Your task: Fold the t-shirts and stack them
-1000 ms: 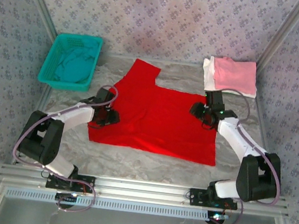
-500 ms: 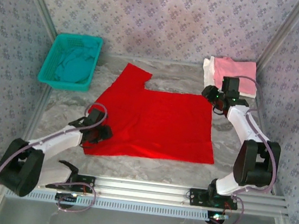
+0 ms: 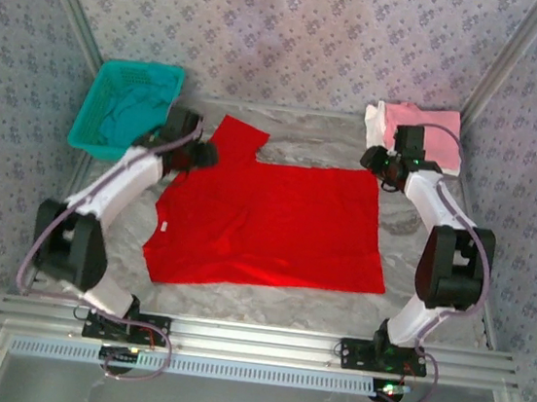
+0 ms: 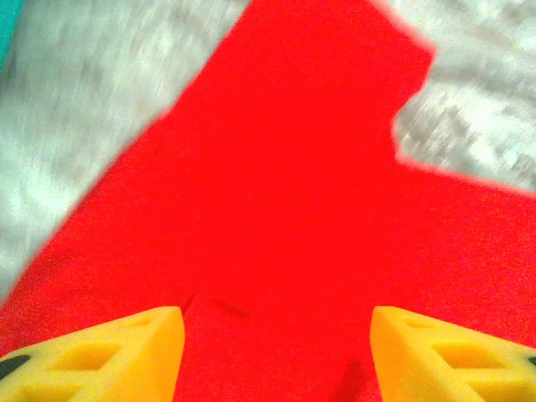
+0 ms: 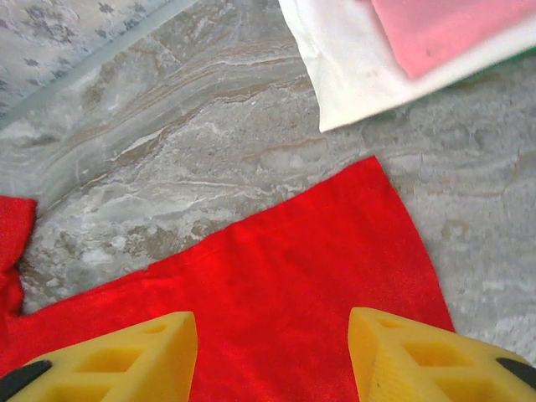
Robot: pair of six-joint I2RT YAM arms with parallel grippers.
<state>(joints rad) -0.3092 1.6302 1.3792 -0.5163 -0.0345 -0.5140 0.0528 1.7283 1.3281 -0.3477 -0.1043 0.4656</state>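
Left gripper (image 4: 272, 325) first: jaws spread wide, nothing between them, hanging well above the red t-shirt (image 3: 265, 225) right where the sleeve branches off the body. In the top view that puts it at the shirt's 10 o'clock corner, the arm reaching out long from its base.

Over to the right gripper (image 5: 268, 325): jaws moderately apart and empty too, poised over the shirt's 1 o'clock corner, with bare marble table (image 3: 266, 299) just past the hem.

The red shirt lies spread flat mid-table, one sleeve pointing to 11 o'clock.

Beyond the right gripper, at the table's 1 o'clock, the pink t-shirt (image 3: 422, 132) sits folded on top of the folded white t-shirt (image 3: 371, 140). At 11 o'clock, the teal t-shirt (image 3: 133, 124) lies bunched inside the mesh basket (image 3: 93, 101).
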